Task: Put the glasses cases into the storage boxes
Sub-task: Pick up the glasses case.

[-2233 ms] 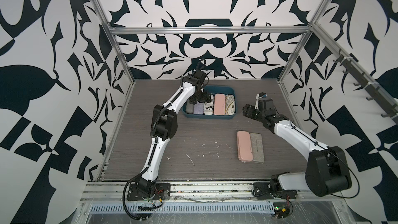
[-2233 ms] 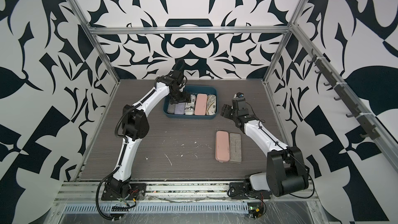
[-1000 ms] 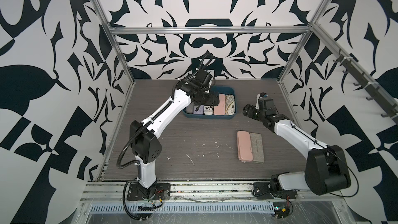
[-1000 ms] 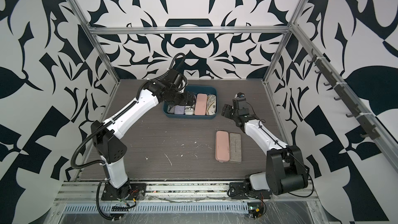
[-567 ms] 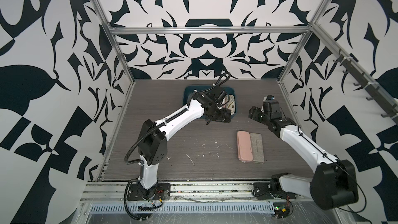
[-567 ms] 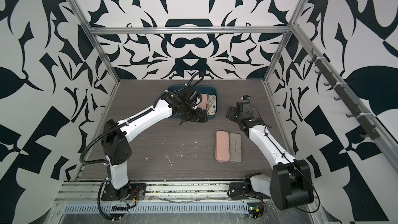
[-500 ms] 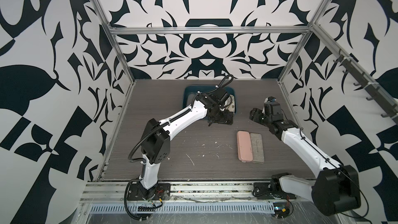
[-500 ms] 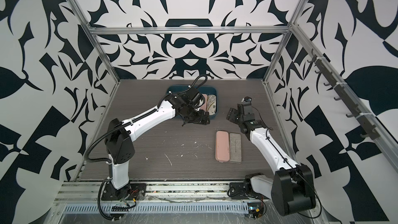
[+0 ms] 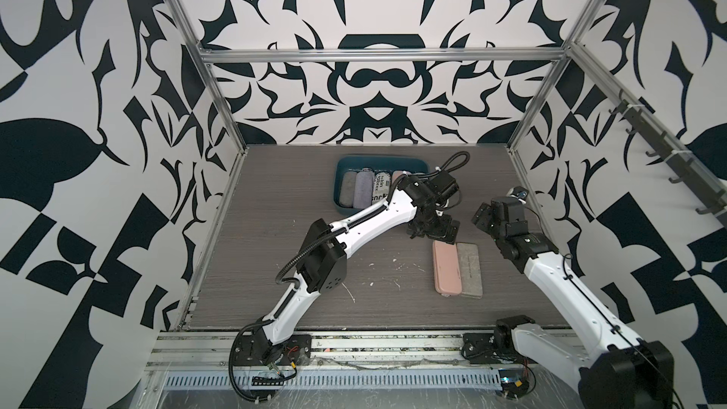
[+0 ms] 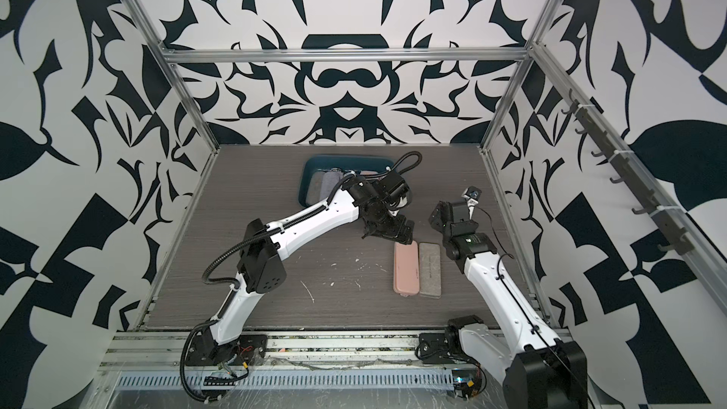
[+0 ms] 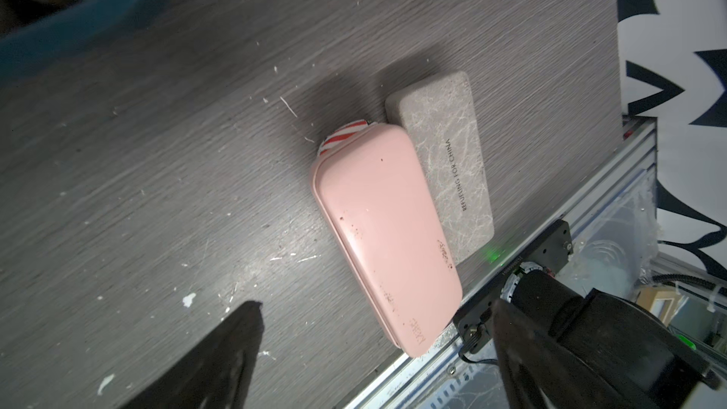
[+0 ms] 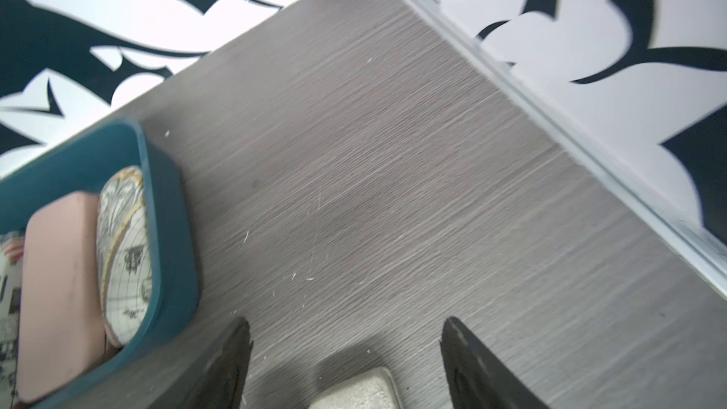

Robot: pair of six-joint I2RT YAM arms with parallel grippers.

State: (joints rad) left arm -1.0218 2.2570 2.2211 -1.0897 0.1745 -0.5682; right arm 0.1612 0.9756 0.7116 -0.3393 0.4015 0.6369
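On the table (image 9: 275, 269), cases (image 9: 364, 190) are filling the tray (image 9: 339, 175); a pink case (image 9: 445, 267) and grey case (image 9: 469, 269) are waiting outside; left gripper (image 9: 432, 231) and right gripper (image 12: 346, 328) are hovering spread wide, empty.

Left hand (image 9: 434, 232) hangs spread wide (right hand (image 12: 346, 323) likewise).

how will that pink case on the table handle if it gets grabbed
The pink case looks like a rigid shell, so it probably won't flex. Its smooth face may slip in a grip. It seems to rest on a striped case, against the grey felt case, so a push might rock it.
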